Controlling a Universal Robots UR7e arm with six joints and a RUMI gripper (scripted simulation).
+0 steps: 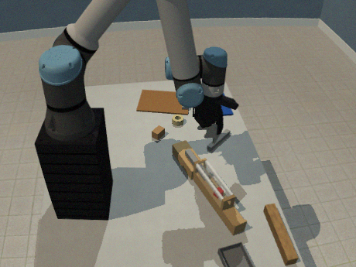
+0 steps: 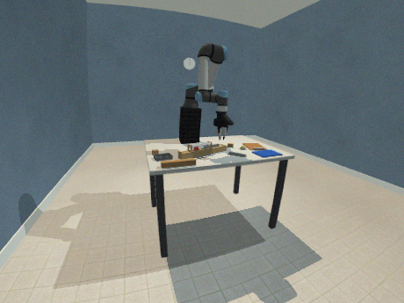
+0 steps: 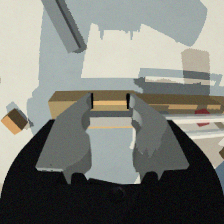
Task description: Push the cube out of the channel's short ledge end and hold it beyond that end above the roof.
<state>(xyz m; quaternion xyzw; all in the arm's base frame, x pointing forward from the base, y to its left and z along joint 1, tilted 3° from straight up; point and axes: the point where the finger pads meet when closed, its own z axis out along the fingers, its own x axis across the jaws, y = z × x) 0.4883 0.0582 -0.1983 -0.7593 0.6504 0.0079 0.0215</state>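
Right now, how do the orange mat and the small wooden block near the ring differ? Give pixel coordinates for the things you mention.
The orange mat (image 1: pixel 160 101) (image 2: pixel 254 146) is thin and flat; the small wooden block (image 1: pixel 158 132) (image 2: pixel 230 145) (image 3: pixel 14 121) is chunky. The mat covers much more table than the block. The mat is orange, the block brown. Both lie on the table.

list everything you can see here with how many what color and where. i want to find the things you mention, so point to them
Channel (image 1: pixel 203 187) (image 2: pixel 203 151): one, wooden with white roof bars, mid-table
Cube (image 1: pixel 218 192) (image 2: pixel 196 148) (image 3: pixel 202 118): one, red, inside channel
Small block (image 1: pixel 158 132): one, brown, near channel's end
Ring (image 1: pixel 178 120): one, yellowish, beside orange mat
Flat mats: one orange (image 1: pixel 160 102) (image 2: pixel 254 146), one blue (image 2: pixel 267 154), far end
Bar (image 1: pixel 219 141) (image 2: pixel 237 154) (image 3: pixel 65 25): one, gray, near gripper
Long block (image 1: pixel 280 234) (image 2: pixel 178 163): one, brown, table edge
Tray (image 1: pixel 235 255) (image 2: pixel 162 156): one, dark gray, near long block
Gripper (image 2: pixel 222 139) (image 3: pixel 109 94): one, black and gray, above table
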